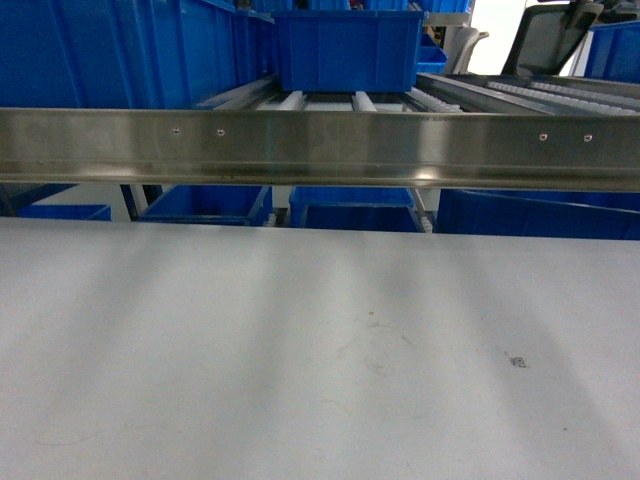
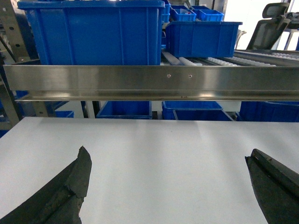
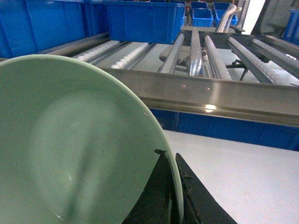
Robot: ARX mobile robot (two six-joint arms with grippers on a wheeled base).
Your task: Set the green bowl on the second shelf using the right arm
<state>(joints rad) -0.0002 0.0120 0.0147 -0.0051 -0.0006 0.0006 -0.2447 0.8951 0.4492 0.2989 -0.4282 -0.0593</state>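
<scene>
Bowl pinched by its rim — front rail ahead

My right gripper clamps the green bowl; it is clear of the second shelf rail — left gripper idles, jaws spread.

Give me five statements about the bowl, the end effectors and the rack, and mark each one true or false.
1. The right end effector pinches the rim of the green bowl. True.
2. The bowl already rests on the rollers of the steel rack. False: it is held in front of the rack's front rail, above the white table.
3. The left end effector is open and holds nothing. True.
4. The bowl is full of fruit. False: its inside is bare.
5. The crates on the rack are red. False: they are blue.
</scene>
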